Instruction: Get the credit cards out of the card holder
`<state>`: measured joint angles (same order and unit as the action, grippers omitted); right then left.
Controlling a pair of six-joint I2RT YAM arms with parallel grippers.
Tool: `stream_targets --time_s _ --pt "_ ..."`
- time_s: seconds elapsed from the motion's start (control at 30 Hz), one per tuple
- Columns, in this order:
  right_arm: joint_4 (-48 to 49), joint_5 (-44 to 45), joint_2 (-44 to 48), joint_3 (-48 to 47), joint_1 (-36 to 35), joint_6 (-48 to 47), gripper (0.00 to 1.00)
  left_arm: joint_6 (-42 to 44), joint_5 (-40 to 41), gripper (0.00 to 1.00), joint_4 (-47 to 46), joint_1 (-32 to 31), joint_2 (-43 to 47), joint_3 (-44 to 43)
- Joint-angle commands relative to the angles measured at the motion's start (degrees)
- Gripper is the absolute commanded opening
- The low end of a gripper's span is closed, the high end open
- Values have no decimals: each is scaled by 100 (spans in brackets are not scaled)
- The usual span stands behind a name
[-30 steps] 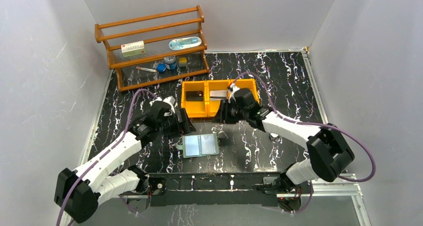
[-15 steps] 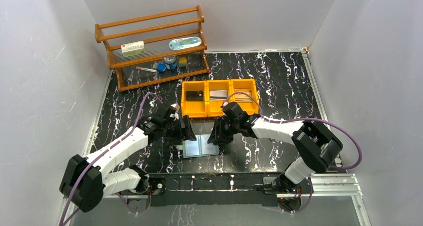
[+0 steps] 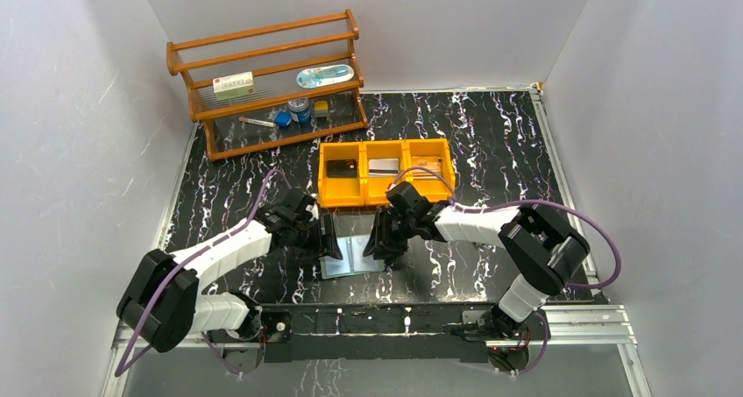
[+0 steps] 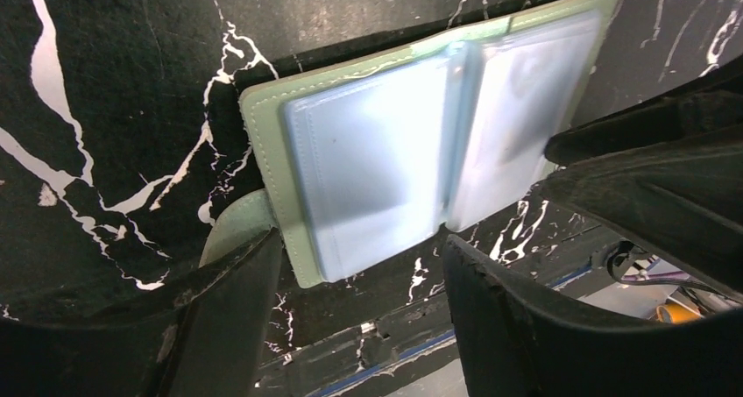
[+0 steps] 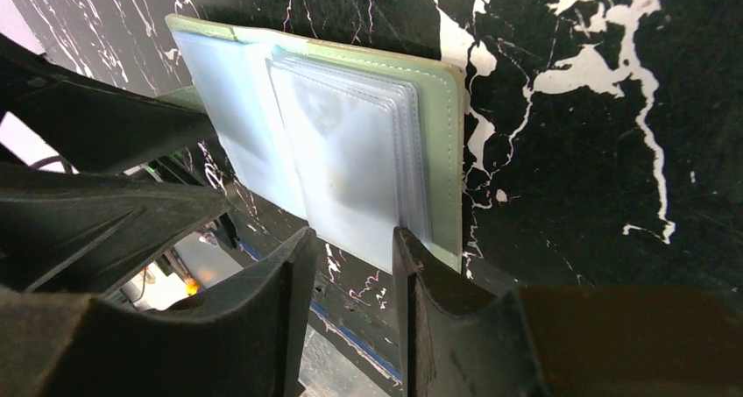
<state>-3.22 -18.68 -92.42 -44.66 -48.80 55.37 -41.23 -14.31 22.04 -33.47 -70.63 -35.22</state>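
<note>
- The card holder [image 3: 353, 255] is found lying flat and opened like a book on the black marbled table [image 3: 491, 152]. It is near the table's front edge, between the two arms and just in front of the orange bin [image 3: 385, 142].
- The left gripper [image 4: 359, 252] is set low over the half of the holder nearer the left arm. Its jaws are spread wide, so that this page is straddled at its near edge, and nothing is clamped.
- This placement is judged to be a brace, so that the cover can be pinned down while the other half is worked.
- The right gripper [image 5: 352, 237] is positioned at the near edge of the opposite page, with only a narrow gap between its jaws. The lower edge of the stacked sleeves [image 5: 350, 152] is lined up with that gap.
- No grip is seen there, and whether a sleeve is touched cannot be told.
- The narrow setting is judged suited to pinching a thin card edge.
- Of the credit cards [image 3: 383, 166], a silvery one is seen in the bin's middle compartment and a tan one in its right compartment.
- Whether any card is lodged in the milky sleeves cannot be made out.
</note>
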Motion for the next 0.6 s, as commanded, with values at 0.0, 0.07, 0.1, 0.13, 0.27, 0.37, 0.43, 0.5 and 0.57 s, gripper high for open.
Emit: stream_targets --time_s 0.0,0.07,0.1,0.13,0.27,0.37,0.43,0.5,0.57 --pt "-94 178 -93 -186 -19 34 46 54 -152 63 -122 21 -75 188" --pt "-193 211 -145 -239 -20 41 47 48 -183 60 -178 25 -108 252" --pt "-267 268 -151 -273 -36 50 47 53 -206 58 -202 19 -125 292" --pt "-283 328 -128 -268 -46 52 47 62 -226 57 -220 20 -145 315" --pt "-274 338 -183 -290 -49 96 47 71 -312 46 -339 25 -230 438" --pt "-253 143 -409 -434 -85 92 47 55 -421 40 -461 25 -253 478" --pt "-157 84 -482 -526 -138 87 46 50 -491 35 -524 24 -257 486" --pt "-32 -16 -544 -644 -181 85 46 48 -542 32 -559 22 -249 475" --pt "42 -157 -663 -774 -188 94 46 54 -532 31 -561 25 -244 477"
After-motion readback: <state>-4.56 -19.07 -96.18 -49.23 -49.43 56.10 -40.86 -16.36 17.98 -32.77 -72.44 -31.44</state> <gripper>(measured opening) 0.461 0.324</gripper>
